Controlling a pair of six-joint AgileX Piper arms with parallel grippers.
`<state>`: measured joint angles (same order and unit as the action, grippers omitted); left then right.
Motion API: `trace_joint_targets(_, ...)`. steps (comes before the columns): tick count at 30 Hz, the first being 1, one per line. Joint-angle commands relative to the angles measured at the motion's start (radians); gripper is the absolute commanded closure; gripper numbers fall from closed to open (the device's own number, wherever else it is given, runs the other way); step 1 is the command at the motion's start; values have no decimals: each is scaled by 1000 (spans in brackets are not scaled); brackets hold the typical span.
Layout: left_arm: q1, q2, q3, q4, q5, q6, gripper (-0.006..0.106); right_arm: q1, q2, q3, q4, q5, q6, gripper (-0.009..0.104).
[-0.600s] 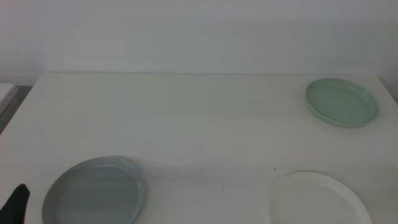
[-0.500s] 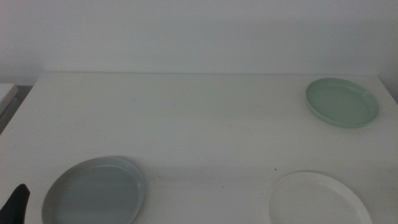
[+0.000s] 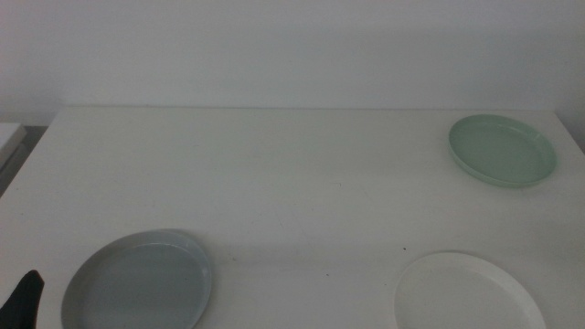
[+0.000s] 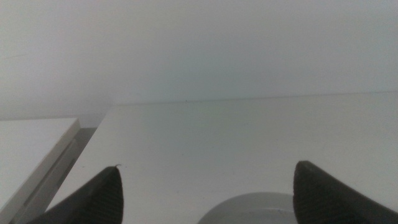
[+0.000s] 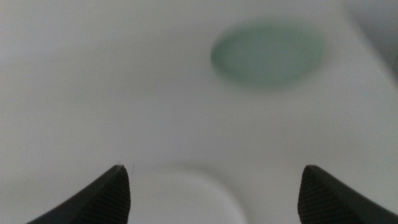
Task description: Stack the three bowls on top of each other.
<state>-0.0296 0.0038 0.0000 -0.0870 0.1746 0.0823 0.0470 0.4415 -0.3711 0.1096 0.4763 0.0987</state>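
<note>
Three shallow round bowls lie well apart on white table (image 3: 292, 174): grey-blue bowl (image 3: 137, 281) near left, white bowl (image 3: 468, 294) near right, mint green bowl (image 3: 502, 150) far right. Left gripper (image 4: 205, 199) and right gripper (image 5: 214, 198) both spread wide, empty.

White counter (image 3: 292, 183) seen against pale wall. Three bowls laid directly on it, well apart, none stacked — grey-blue bowl (image 3: 137, 281) at near left, white bowl (image 3: 468, 294) at near right, mint green bowl (image 3: 502, 150) at far right.
</note>
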Motion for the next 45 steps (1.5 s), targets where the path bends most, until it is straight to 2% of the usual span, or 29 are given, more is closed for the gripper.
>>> trace_joint_targets(1,1,-4,0,1,-14,-1,7,-7,113,-122,26,196,9,2)
trace_joint_targets(3,1,-4,0,1,-14,-1,7,-7,208,-219,28,340,9,2)
trace_joint_targets(6,1,-4,0,1,-14,-1,7,-7,289,-301,28,431,9,2)
trace_joint_targets(18,1,-4,0,1,-14,-1,7,-7,352,-331,32,469,-1,2)
trace_joint_targets(24,1,-4,0,1,-14,-1,7,-7,489,-331,19,589,-50,2)
trace_joint_targets(36,1,-4,0,1,-14,-1,7,-7,877,-331,9,404,-50,3)
trace_joint_targets(45,1,-4,0,1,-14,-1,7,-7,1044,-331,9,327,-20,21)
